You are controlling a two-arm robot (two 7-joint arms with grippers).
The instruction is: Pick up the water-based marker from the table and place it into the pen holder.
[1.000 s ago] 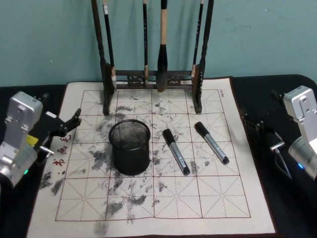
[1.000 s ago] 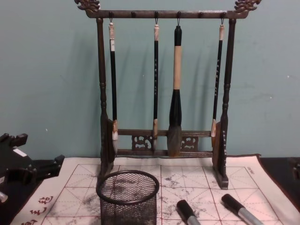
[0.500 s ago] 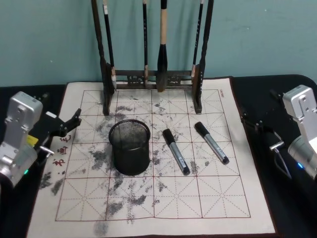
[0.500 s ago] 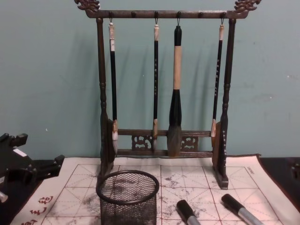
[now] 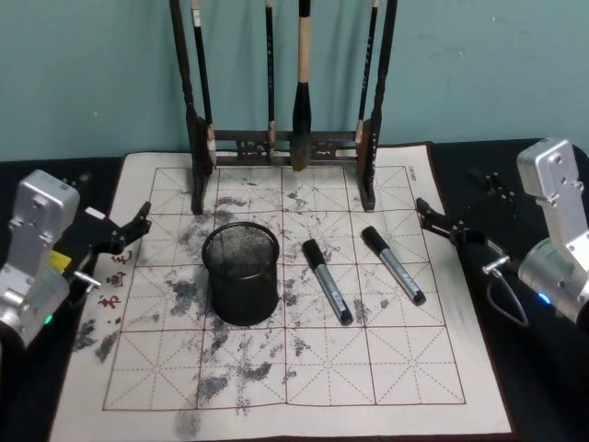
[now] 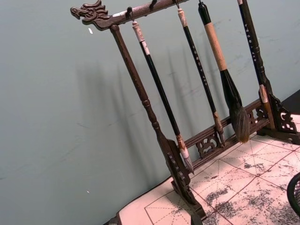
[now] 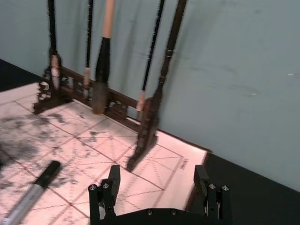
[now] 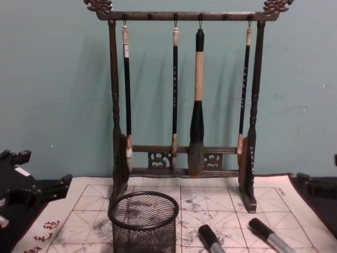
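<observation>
Head view, mat (image 5: 276, 378) read as a clock face, 12 at the far edge. The pen holder (image 5: 241, 274), a black mesh cup, stands upright just left of the mat's middle, toward 9 o'clock. Nothing shows inside it.

Two markers, both with black caps and grey barrels, lie flat on the mat at 3 o'clock of the holder. The inner marker (image 5: 327, 281) is just beside the holder and not touching it. The outer marker (image 5: 393, 264) is farther toward 3 o'clock, apart from the inner one. Both caps point to about 11 o'clock. I cannot tell which one is the water-based marker.

The brush rack (image 5: 285, 147) stands at 12 o'clock with brushes hanging from it.

The left gripper (image 5: 129, 230) hovers over the mat's 9 o'clock edge, fingers apart, holding nothing. The right gripper (image 5: 440, 224) is over the mat's edge at about 2 o'clock, near the outer marker's cap but not touching it. In the right wrist view its fingers (image 7: 111, 187) are spread wide with nothing between them.
</observation>
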